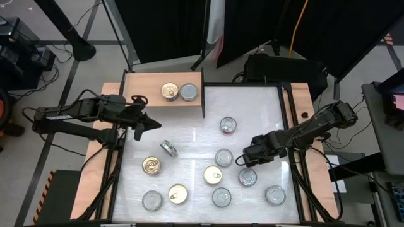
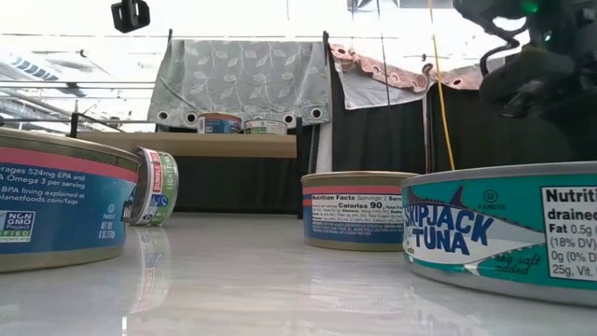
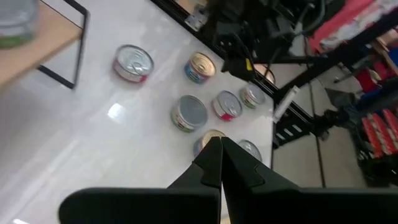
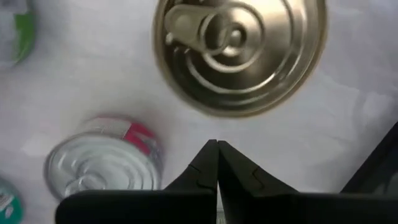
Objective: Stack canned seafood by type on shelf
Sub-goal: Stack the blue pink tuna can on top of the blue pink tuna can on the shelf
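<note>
free: shelf (image 1: 136, 85) left half | blocked: tins (image 1: 178, 92) right half, tipped tin (image 1: 168, 148) mid-table

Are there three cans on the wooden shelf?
No, the shelf holds two cans, one gold-lidded and one silver-lidded.

From the overhead camera I see grey floor (image 1: 76, 63) around the worktop, with black curtains (image 1: 170, 28) along the upper edge and cables trailing at upper left. At table level, a patterned grey cloth (image 2: 247, 84) hangs centre frame, beside a yellow cord (image 2: 438, 93), under bright light from above.
</note>
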### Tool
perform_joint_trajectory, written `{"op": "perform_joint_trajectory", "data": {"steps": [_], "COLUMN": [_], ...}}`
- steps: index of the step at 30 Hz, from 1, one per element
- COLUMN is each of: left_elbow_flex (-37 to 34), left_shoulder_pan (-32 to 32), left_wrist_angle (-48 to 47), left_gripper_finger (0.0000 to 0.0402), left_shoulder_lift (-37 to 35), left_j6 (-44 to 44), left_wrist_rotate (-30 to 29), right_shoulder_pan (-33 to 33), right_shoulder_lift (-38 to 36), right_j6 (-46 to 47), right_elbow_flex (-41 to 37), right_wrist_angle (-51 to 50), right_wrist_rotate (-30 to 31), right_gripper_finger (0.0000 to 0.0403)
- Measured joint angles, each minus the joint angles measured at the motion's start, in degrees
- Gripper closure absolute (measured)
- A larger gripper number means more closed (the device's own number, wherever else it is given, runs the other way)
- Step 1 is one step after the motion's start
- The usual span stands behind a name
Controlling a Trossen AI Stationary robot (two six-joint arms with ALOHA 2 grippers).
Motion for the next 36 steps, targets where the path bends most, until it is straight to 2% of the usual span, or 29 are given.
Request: {"op": "perform_joint_trajectory", "data": {"steps": [16,25,36], "left_elbow_flex": [0.0,0.0,0.0], "left_shoulder_pan": [0.0,0.0,0.0], "left_wrist_angle": [0.0,0.0,-0.3], "left_gripper_finger": [0.04,0.04,0.04], "left_shoulder_lift": [0.0,0.0,0.0], "left_j6": [0.0,-0.1,-0.1], "left_wrist_rotate": [-2.6,-2.7,-2.7], "right_shoulder_pan": [0.0,0.0,0.0], "right_shoulder_lift": [0.0,0.0,-0.9], "right_j6": [-0.6,0.3,0.5], "right_elbow_flex": [-0.8,-4.4,-4.4], "right_wrist_angle": [0.4,3.3,7.9], "right_wrist_rotate": [2.2,1.2,0.6], "right_gripper_finger": [0.0403,0.0403,0.0403]}}
